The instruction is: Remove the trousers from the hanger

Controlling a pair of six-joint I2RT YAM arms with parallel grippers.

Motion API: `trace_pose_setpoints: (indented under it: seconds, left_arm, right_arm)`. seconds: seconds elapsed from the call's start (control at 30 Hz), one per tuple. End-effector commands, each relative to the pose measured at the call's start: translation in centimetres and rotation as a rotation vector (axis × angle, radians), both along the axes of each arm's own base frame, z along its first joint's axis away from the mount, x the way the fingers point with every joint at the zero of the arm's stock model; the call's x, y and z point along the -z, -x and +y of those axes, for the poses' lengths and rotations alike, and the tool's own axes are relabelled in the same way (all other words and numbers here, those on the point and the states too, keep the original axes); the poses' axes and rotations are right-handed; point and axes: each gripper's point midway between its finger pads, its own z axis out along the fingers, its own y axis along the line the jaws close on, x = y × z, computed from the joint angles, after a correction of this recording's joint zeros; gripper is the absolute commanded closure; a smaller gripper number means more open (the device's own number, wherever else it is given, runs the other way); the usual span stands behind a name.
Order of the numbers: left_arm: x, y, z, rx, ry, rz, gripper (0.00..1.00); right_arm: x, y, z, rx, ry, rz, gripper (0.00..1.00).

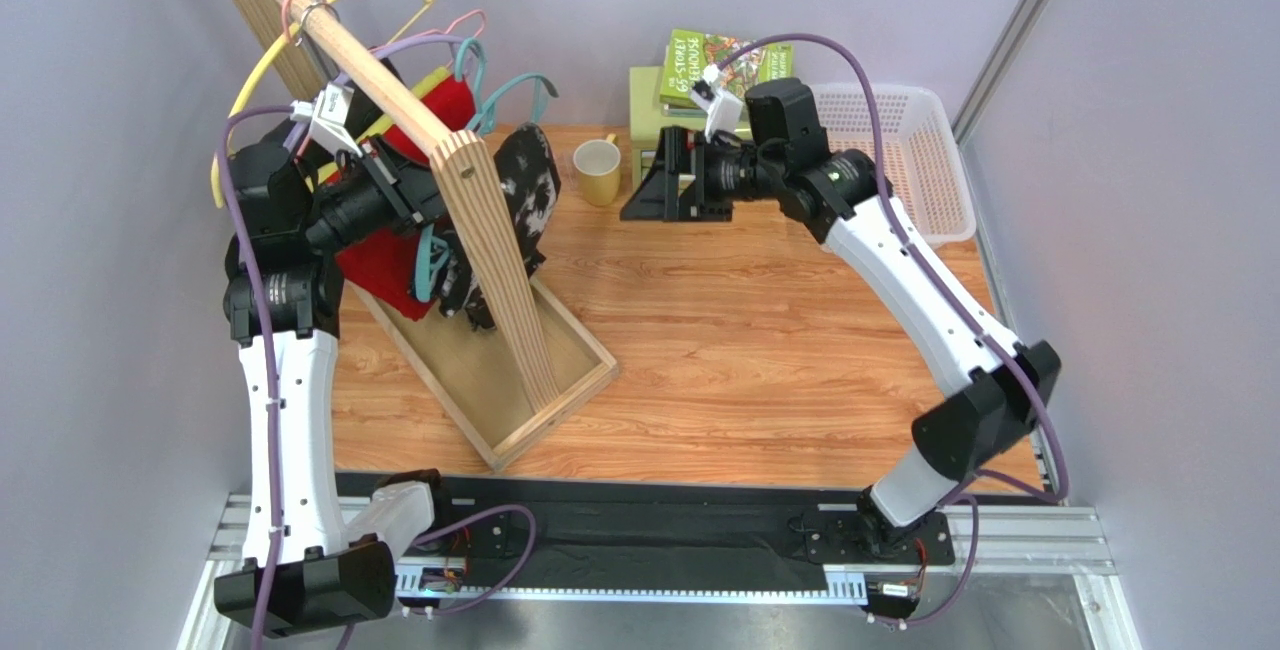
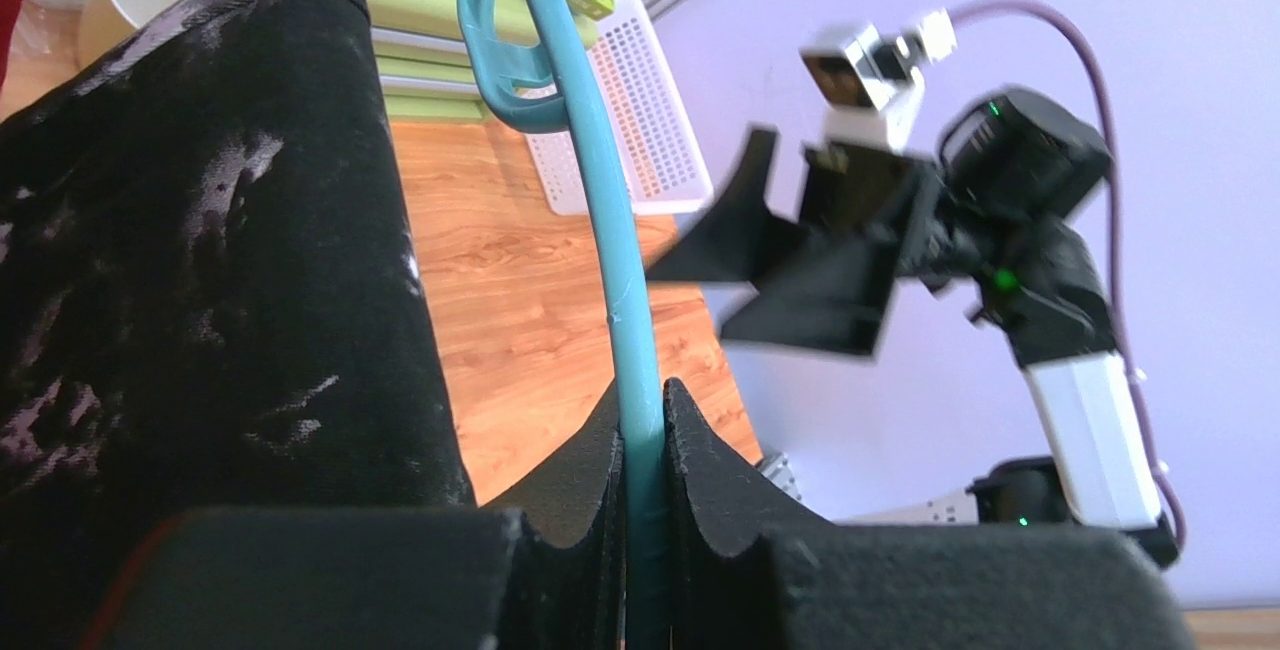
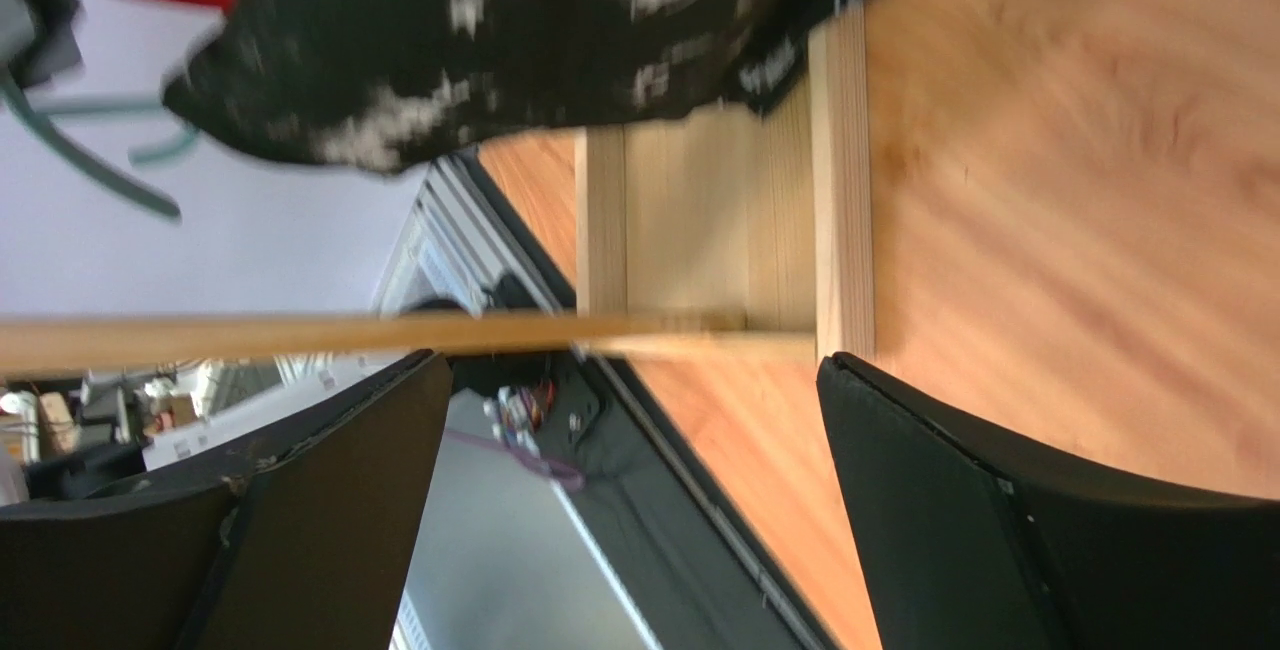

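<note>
Cloth is what has to come away here, so expect it to be soft, light and limp. The black splattered trousers [image 1: 529, 188] hang folded over a teal hanger [image 2: 628, 290]. They drape on the right side of the end post of the wooden rack [image 1: 504, 380], above its base. In the left wrist view the same black cloth fills the left of the frame, just beside the hanger's rod. The red trousers [image 1: 385, 269] hang further left, behind the post and close to the left arm; which hanger carries them I cannot tell.

Neither garment should weigh much. A folded leg will probably drag on the bar, though, and swing the hanger rather than slide. I judge the hanger needs steadying while the cloth is drawn off sideways. The best hold looks like a pinch through both layers at the hanging lower edge of the black pair, on the side facing the right arm.

The left gripper [image 2: 643, 433] is clamped on the teal hanger's thin rod, which runs up between its pads. The right gripper [image 3: 634, 368] has its jaws wide apart with nothing between them. It is short of the black cloth and turned toward it. Behind it on the table [image 1: 751, 335] are a yellow mug [image 1: 598, 170], a stack of books [image 1: 699, 68] and a white basket [image 1: 909, 140].
</note>
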Motion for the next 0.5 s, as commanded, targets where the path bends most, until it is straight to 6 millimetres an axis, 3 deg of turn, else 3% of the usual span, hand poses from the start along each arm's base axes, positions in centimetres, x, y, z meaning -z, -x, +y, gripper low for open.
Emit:
trace_pose_setpoints:
  seconds: [0.0, 0.07, 0.1, 0.2, 0.23, 0.3, 0.37, 0.43, 0.47]
  left_arm:
    - [-1.9, 2.2, -1.2, 0.08, 0.017, -0.031, 1.0]
    - [-1.6, 2.5, -1.3, 0.087, 0.018, -0.015, 1.0]
    - [-1.5, 2.8, -1.4, 0.092, 0.024, -0.01, 1.0]
    - [-1.5, 3.3, -1.5, 0.101, 0.028, -0.01, 1.0]
    - [-1.5, 3.4, -1.5, 0.102, 0.029, -0.008, 1.0]
    - [-1.5, 3.8, -1.7, 0.113, 0.029, -0.011, 1.0]
    - [-1.5, 4.2, -1.8, 0.116, 0.029, -0.013, 1.0]
    - [-1.3, 4.3, -1.8, 0.12, 0.034, -0.003, 1.0]
    - [-1.3, 4.5, -1.8, 0.119, 0.036, -0.003, 1.0]
  right_arm:
    - [-3.8, -5.7, 2.4, -0.053, -0.215, -0.138, 0.0]
    - [-4.6, -7.5, 3.5, -0.087, -0.26, -0.214, 0.0]
    - [-3.1, -8.3, 4.5, -0.135, -0.272, -0.189, 0.0]
    - [-3.9, -9.5, 6.1, -0.208, -0.344, -0.217, 0.0]
    - [-3.0, -10.7, 7.1, -0.225, -0.368, -0.222, 0.0]
    - [-4.1, -10.9, 7.9, -0.277, -0.418, -0.242, 0.0]
    - [-3.6, -11.5, 9.0, -0.328, -0.451, -0.266, 0.0]
    - [-5.4, -11.3, 9.6, -0.369, -0.501, -0.311, 0.0]
    - [-4.7, -11.4, 10.0, -0.397, -0.511, -0.295, 0.0]
